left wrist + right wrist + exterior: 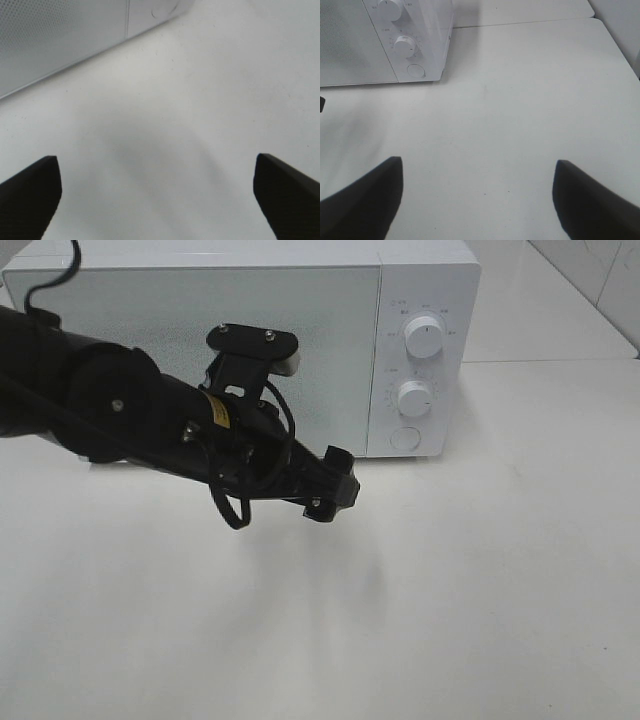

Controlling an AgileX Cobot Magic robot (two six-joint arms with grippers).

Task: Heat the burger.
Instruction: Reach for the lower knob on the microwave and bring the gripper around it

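Black left gripper (156, 157) hangs spread near microwave (190, 350).

White microwave (150, 310), door shut, stands at the back of the counter (450, 590); two knobs (424, 338) above round button (405, 438) on right panel.

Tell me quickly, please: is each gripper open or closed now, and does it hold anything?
Left gripper: open, holding nothing.
Right gripper: open, holding nothing.
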